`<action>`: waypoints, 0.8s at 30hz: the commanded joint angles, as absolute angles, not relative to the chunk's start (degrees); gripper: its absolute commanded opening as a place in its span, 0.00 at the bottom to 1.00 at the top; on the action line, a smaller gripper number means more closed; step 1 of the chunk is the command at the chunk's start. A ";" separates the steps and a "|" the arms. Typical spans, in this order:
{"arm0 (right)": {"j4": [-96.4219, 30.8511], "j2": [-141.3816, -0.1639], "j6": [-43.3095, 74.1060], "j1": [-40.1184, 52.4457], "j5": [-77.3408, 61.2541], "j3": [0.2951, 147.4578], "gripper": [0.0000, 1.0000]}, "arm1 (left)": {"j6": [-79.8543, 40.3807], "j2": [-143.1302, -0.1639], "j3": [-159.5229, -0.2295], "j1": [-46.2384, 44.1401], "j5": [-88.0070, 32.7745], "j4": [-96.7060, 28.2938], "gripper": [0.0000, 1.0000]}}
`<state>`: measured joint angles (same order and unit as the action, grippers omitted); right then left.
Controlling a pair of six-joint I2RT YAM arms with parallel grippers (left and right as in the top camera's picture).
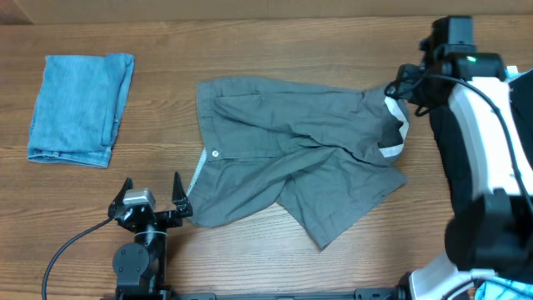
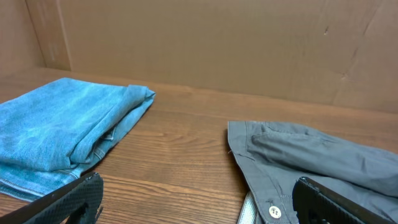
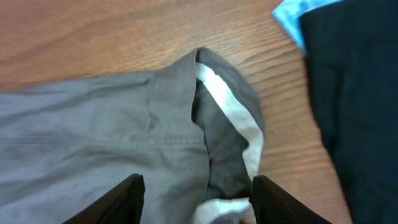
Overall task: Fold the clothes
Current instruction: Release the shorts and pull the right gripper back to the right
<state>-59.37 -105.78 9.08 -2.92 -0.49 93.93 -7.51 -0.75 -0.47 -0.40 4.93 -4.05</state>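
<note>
Grey shorts (image 1: pixel 291 158) are lying spread out and pretty wrinkly in the middle of the wooden tabletop (image 1: pixel 250 42), not folded yet; the end with the button (image 1: pixel 216 153) points left, and one flap sticks out toward the front edge. At the right-hand end the fabric is turned over, so a strip of white lining (image 3: pixel 230 106) shows.

Right pincer (image 3: pixel 198 193) sits right over that turned-over end; its two fingers stand apart on either side of the grey cloth and lining, and from the wrist view they don't look clamped on anything. Just to the right of it there's a black garment (image 3: pixel 354 93) with a bit of light-blue cloth (image 3: pixel 287 15) peeking out at the top corner.

Left pincer (image 1: pixel 151 187) is wide open and empty near the front edge; its right finger is just beside the lower left corner of the shorts, though I can't tell if it's touching. A folded piece of blue denim (image 1: pixel 81 108) lies off to the far left, well apart from the shorts.
</note>
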 commanded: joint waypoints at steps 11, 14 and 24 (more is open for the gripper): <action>-52.18 -120.49 5.50 -2.98 -7.55 93.73 0.57 | -7.29 -0.27 -0.27 -0.73 4.43 -3.88 1.00; -51.40 -120.49 5.50 -2.98 -8.88 93.73 0.46 | -7.29 -0.27 -0.27 -0.73 4.43 -3.88 1.00; -50.76 -120.57 5.45 -2.98 -8.36 92.84 0.04 | -7.29 -0.27 -0.27 -0.73 4.43 -3.88 1.00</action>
